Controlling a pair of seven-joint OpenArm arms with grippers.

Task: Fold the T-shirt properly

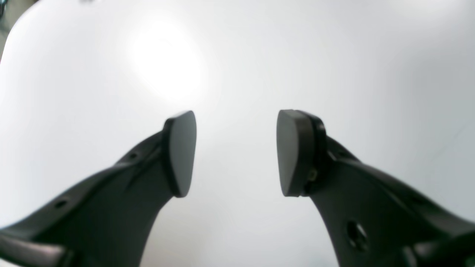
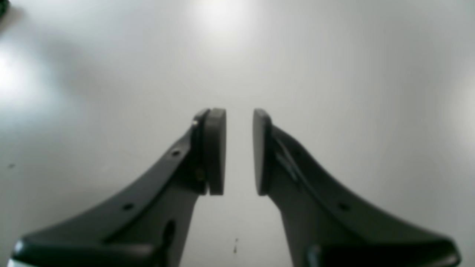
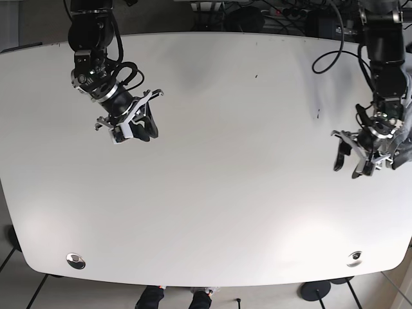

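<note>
A grey T-shirt shows at the table's right edge in the base view. The white table is otherwise bare. My left gripper hangs above the table's right side in the base view. In the left wrist view, the left gripper is part open with only table surface between its pads. My right gripper is above the table's far left part. In the right wrist view, the right gripper has its pads a narrow gap apart and holds nothing.
Cables and power strips lie behind the table's far edge. Two round fittings sit near the front corners. Small dark specks mark the table. Shoes show below the front edge.
</note>
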